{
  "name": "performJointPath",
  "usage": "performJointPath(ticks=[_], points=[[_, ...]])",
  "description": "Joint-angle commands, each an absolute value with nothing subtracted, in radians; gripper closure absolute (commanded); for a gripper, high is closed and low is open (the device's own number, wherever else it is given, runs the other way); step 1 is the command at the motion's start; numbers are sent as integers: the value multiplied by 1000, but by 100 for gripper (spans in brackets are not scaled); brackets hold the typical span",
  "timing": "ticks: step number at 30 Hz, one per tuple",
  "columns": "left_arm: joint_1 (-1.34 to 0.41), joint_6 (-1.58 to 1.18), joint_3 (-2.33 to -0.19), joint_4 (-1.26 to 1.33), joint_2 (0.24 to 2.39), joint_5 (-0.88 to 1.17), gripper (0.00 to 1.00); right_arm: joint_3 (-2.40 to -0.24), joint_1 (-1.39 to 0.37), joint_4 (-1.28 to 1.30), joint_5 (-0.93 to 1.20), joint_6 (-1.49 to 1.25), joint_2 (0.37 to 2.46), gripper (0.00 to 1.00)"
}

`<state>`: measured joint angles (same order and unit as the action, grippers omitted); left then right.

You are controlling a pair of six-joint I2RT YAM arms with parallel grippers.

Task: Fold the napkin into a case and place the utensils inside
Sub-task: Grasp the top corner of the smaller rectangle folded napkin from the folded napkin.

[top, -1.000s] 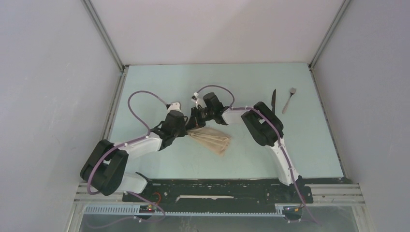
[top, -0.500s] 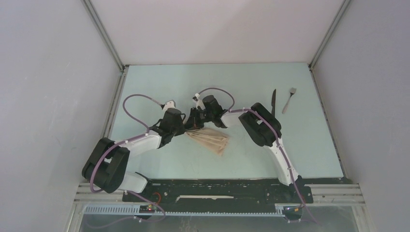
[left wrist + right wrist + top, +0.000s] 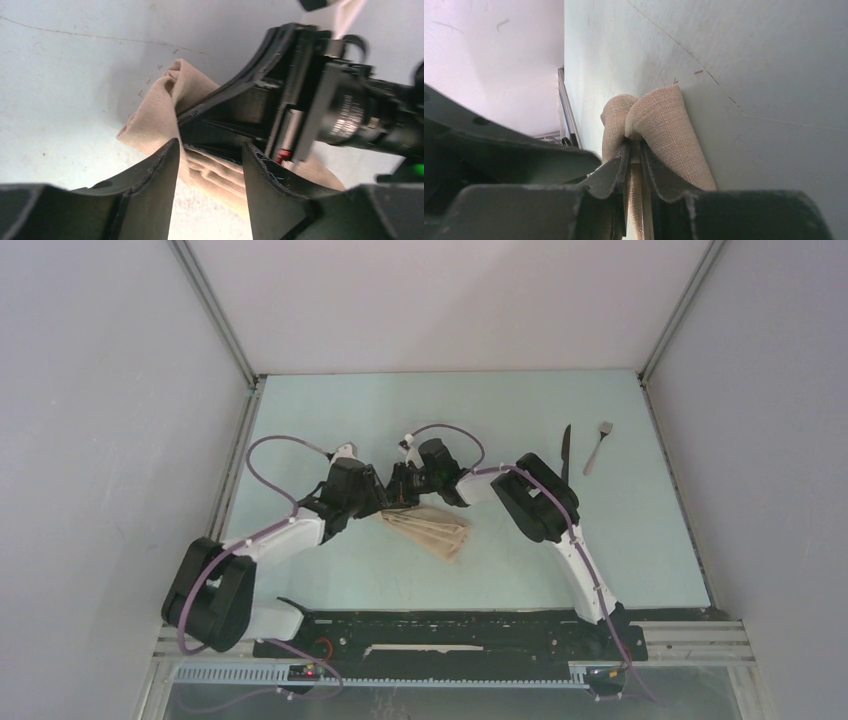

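The beige napkin (image 3: 440, 532) lies mid-table, folded into a narrow layered oblong running diagonally. My right gripper (image 3: 402, 496) is at its far left end, and in the right wrist view this gripper (image 3: 635, 147) is shut on a bunched fold of the napkin (image 3: 669, 125). My left gripper (image 3: 376, 504) sits just left of that end. In its own view it (image 3: 210, 146) stands open, with the napkin (image 3: 157, 117) lying beyond its fingertips and nothing between them. The black knife (image 3: 565, 450) and the grey fork (image 3: 598, 446) lie side by side at the far right.
The right gripper's body (image 3: 300, 95) sits close in front of the left fingers, and both arms crowd the napkin's end. Grey walls enclose the pale table (image 3: 330, 570) on three sides. A black rail (image 3: 450, 625) runs along the near edge.
My left gripper has opened and let go of the napkin, drawing slightly back to the left. The right gripper keeps its pinch on the fold and has barely moved.
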<state>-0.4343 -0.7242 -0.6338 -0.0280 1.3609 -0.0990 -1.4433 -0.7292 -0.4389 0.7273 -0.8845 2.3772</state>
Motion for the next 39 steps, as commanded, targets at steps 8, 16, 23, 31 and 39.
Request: performJointPath(ticks=[8, 16, 23, 31, 39], points=[[-295, -812, -512, 24, 1159, -39, 66, -1387, -764, -303, 661, -818, 2349, 89], [-288, -801, -544, 157, 1384, 33, 77, -1382, -808, -252, 622, -788, 2327, 100], [-295, -784, -551, 198, 1437, 23, 77, -1383, -810, -186, 576, -741, 2304, 100], [-307, -781, -578, 170, 1534, 67, 74, -1414, -808, -59, 566, -665, 2237, 100], [-307, -753, -535, 147, 1537, 51, 77, -1440, -788, 118, 616, -559, 2114, 92]])
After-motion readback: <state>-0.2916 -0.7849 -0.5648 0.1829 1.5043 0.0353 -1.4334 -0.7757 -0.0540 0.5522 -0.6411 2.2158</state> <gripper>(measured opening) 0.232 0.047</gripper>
